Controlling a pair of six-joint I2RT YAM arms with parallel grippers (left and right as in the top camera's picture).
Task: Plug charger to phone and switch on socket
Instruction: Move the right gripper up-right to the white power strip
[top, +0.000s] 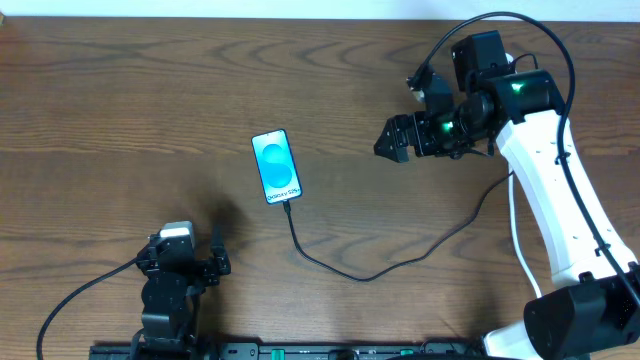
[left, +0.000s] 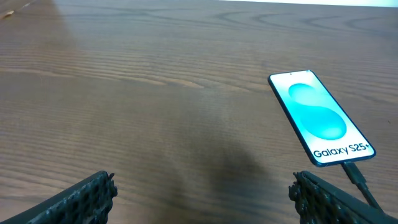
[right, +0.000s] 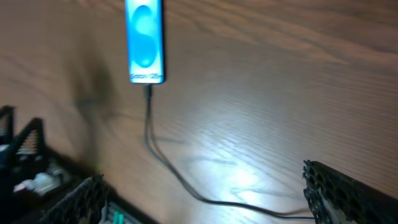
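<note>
The phone (top: 276, 166) lies flat mid-table with its cyan screen up, and it also shows in both wrist views (left: 321, 118) (right: 145, 40). The charger's thin black cable (top: 350, 272) meets the phone's bottom edge with its tip (left: 352, 170), then curves right toward the right arm (right: 168, 165). My left gripper (top: 183, 255) sits near the front left, open and empty (left: 202, 193), well short of the phone. My right gripper (top: 386, 140) hovers open to the right of the phone, above bare table. The socket is out of view.
The right arm's white link (top: 560, 220) stretches along the table's right side over the cable's far end. A black rail (top: 300, 350) runs along the front edge. The left arm's own black lead (top: 80, 295) trails off to the front left.
</note>
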